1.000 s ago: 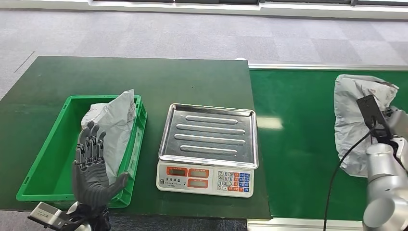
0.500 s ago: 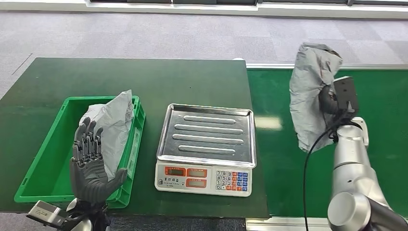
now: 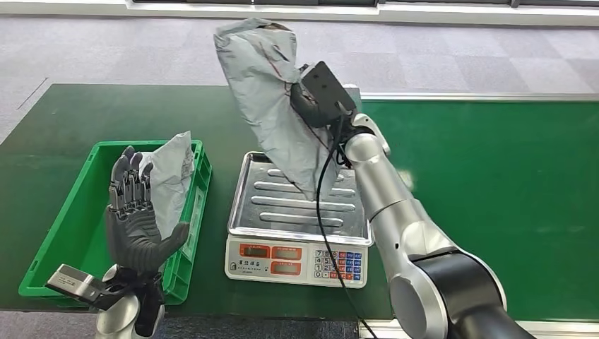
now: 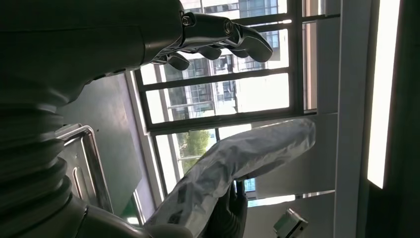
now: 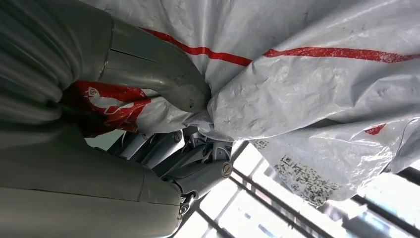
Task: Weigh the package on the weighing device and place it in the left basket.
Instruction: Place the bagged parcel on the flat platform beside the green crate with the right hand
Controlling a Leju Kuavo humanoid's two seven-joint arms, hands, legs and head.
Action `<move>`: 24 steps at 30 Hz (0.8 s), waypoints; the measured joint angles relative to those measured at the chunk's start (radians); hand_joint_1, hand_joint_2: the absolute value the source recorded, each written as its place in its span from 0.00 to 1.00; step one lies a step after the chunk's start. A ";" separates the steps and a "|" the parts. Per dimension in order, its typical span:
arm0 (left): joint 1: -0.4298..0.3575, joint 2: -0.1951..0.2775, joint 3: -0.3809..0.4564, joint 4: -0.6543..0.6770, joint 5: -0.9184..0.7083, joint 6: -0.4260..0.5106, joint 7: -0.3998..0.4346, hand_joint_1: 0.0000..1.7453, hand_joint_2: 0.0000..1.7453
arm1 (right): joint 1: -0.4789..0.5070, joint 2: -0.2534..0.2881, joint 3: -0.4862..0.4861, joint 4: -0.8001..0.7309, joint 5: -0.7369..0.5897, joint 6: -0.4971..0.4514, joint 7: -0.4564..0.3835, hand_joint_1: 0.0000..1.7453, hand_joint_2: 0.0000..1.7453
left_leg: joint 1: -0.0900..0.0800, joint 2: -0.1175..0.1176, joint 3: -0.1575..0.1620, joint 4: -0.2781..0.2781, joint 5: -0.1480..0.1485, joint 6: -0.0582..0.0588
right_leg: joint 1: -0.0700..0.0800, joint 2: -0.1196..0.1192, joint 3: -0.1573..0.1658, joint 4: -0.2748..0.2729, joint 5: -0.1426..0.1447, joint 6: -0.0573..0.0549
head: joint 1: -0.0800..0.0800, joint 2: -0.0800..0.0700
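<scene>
Little can be read. The weighing device (image 3: pixel 300 219) has a keypad (image 3: pixel 341 265) whose keys carry digits, too small to make out singly, and its display windows are unreadable. The held package (image 5: pixel 307 99) bears red markings and a block of fine black print (image 5: pixel 302 176), illegible.

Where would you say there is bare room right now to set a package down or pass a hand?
The scale tray is bare beneath the package that the right hand holds above it. The green table behind the basket and scale, and the conveyor belt, are free. The basket is crowded on its right by a bagged parcel, with the left hand raised in front.
</scene>
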 joint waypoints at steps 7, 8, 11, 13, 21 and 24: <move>0.024 -0.001 0.016 -0.034 0.003 -0.002 0.017 0.00 1.00 | -0.022 0.056 0.274 0.083 -0.177 -0.086 0.180 0.26 1.00 | 0.000 -0.002 -0.001 0.000 0.000 0.000 | 0.000 -0.002 0.000 -0.001 0.000 -0.001 | 0.000 0.000; 0.028 -0.001 0.018 -0.039 0.003 -0.003 0.018 0.00 1.00 | -0.021 0.059 0.302 0.097 -0.179 -0.091 0.185 0.01 1.00 | 0.000 -0.002 -0.001 0.000 0.000 0.000 | 0.000 -0.002 0.000 -0.001 0.000 -0.001 | 0.000 0.000; 0.038 -0.001 0.026 -0.051 0.002 -0.004 0.019 0.00 1.00 | -0.021 0.063 0.355 0.130 -0.168 -0.101 0.209 0.00 1.00 | 0.000 -0.003 -0.002 0.000 0.000 0.000 | 0.000 -0.003 0.000 -0.001 0.000 -0.001 | 0.000 0.000; 0.048 -0.001 0.034 -0.061 0.002 -0.005 0.022 0.00 1.00 | -0.019 0.064 0.383 0.155 -0.134 -0.122 0.259 0.00 0.50 | 0.000 -0.003 -0.002 0.000 0.000 0.000 | 0.000 -0.003 0.000 -0.001 0.000 -0.001 | 0.000 0.000; 0.088 -0.008 0.082 -0.107 0.003 -0.017 0.036 0.00 1.00 | 0.009 0.064 0.471 0.228 -0.021 -0.210 0.417 0.00 0.00 | 0.000 -0.003 -0.002 0.000 0.000 0.000 | 0.000 -0.003 -0.001 -0.001 0.000 -0.001 | 0.000 0.000; 0.092 -0.010 0.092 -0.114 0.003 -0.020 0.037 0.00 1.00 | 0.011 0.064 0.482 0.238 -0.022 -0.212 0.418 0.00 0.00 | 0.000 -0.003 -0.002 0.000 0.000 0.000 | 0.000 -0.003 -0.001 -0.001 0.000 -0.001 | 0.000 0.000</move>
